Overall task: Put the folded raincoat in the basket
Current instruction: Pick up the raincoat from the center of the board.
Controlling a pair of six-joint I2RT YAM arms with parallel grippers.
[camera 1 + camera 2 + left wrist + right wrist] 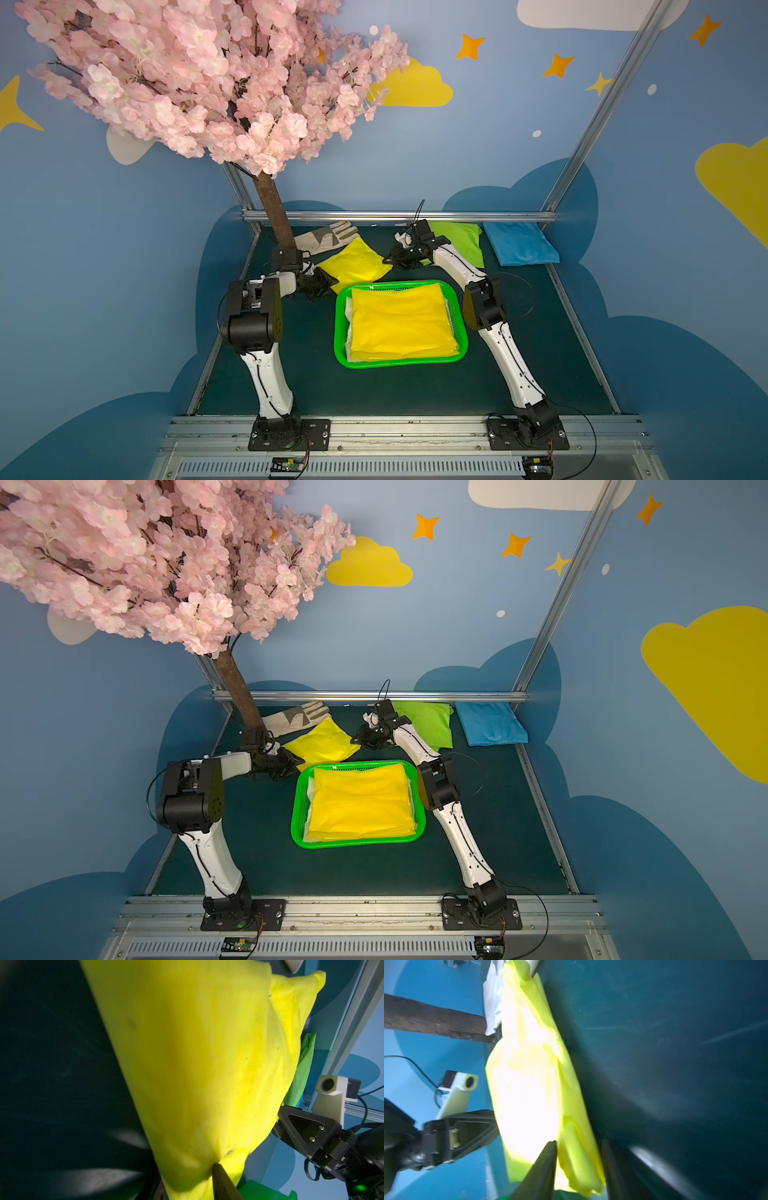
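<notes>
far left, at the back corner of the dark green tabletop [540, 353]: a brown tree trunk [274, 216] leaning up into pink blossom. just beside its foot, a pale work glove [328, 239] lying flat against the back rail.

next, the left claw [322, 284], low over the tabletop at the near left corner of the folded yellow raincoat [353, 264]. in the left wrist view, one dark fingertip [222, 1184] pressed into the raincoat [197, 1064] with the cloth puckering round it, the second finger dark at the cloth's left edge. part-way open, still closing on that corner.

centre, nearer the arm bases: the basket [340, 332], bright green, flat on the tabletop, its back rim near the raincoat's front corner. inside it, a folded cloth [401, 324], flat and yellow, filling most of the floor, on top of white folded sheets [348, 309] peeping out at both sides. same layout in both top views [361, 804].

right of the raincoat, the right claw [395, 257] at its opposite corner. in the right wrist view, two dark fingers [544, 1167] standing either side of the yellow cloth [529, 1095], part-way closed, picture smeared; cannot tell whether clamped or only around it.

behind the right arm, a lime green cushion [461, 241], partly hidden by the arm. furthest right, just beside it, a blue cushion [519, 243] against the back rail.
</notes>
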